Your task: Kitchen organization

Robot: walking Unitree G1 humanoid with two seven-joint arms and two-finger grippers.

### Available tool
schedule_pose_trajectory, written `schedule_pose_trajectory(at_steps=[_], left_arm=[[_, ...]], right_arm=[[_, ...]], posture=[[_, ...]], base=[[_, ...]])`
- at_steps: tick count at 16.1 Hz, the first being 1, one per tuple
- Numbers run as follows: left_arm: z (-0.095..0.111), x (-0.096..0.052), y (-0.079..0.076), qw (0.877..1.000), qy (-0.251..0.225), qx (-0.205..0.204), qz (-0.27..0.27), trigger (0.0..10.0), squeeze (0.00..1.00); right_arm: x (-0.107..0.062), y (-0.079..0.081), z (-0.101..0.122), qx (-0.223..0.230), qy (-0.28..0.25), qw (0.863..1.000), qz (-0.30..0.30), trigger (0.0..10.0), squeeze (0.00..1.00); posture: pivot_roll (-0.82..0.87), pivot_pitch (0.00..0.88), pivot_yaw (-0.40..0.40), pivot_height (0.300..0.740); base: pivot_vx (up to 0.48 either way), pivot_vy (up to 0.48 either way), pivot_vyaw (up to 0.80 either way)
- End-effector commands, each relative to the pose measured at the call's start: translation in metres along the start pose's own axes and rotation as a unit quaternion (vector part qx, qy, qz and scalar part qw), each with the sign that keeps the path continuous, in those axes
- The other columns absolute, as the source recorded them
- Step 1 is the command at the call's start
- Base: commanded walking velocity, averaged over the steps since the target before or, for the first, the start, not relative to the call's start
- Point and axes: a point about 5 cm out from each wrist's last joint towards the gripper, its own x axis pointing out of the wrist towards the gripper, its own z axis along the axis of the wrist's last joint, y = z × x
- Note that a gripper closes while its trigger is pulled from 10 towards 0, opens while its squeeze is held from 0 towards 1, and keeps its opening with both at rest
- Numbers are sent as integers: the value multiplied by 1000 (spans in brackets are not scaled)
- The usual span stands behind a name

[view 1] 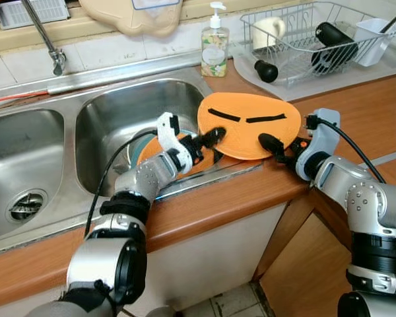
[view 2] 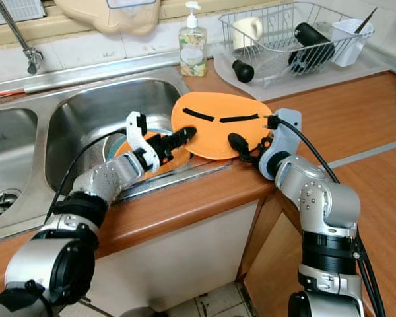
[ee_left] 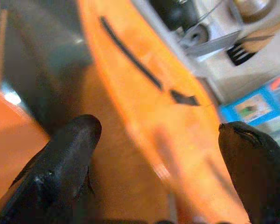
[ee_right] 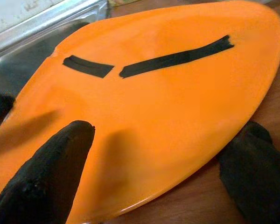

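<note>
While the orange plate lay tilted across the sink's front rim and the wooden table, both tools closed in on it. Left tool reached from the basin side, fingers spread around the plate's edge. Right tool came from the table side, fingers parted, one above the plate, one below. Neither was clenched.

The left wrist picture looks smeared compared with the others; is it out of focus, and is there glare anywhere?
Left wrist view: the orange plate and the black fingers are soft and blurred. Right wrist view: the plate's black stripes are sharp, and a finger casts a shadow on it. Left eye view: the steel sink shows soft reflections and no harsh glare.
</note>
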Motion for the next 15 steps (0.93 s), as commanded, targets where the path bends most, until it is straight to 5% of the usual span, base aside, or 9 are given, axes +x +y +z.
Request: schedule_pose_trajectory(at_steps=[1, 2, 4, 15], left_arm=[[6, 2, -5, 1000, -13, -5, -23, 7373, 0], [6, 2, -5, 999, -14, -15, -29, 2431, 0], [5, 1, -5, 999, -14, -21, -35, 0, 0], [17, -5, -13, 989, -63, -81, -110, 0, 0]], right_arm=[[0, 11, 3, -3, -9, 1000, 27, 10000, 0], [1, 12, 3, -3, -11, 999, 30, 10000, 0], [1, 15, 3, -4, -13, 999, 36, 10000, 0], [2, 23, 9, -14, -38, 998, 58, 10000, 0]], posture=[[-52, 0, 110, 740], [-50, 0, 109, 740], [-50, 0, 108, 740], [-48, 0, 110, 740]], base=[[0, 0, 0], [0, 0, 0], [0, 0, 0], [0, 0, 0]])
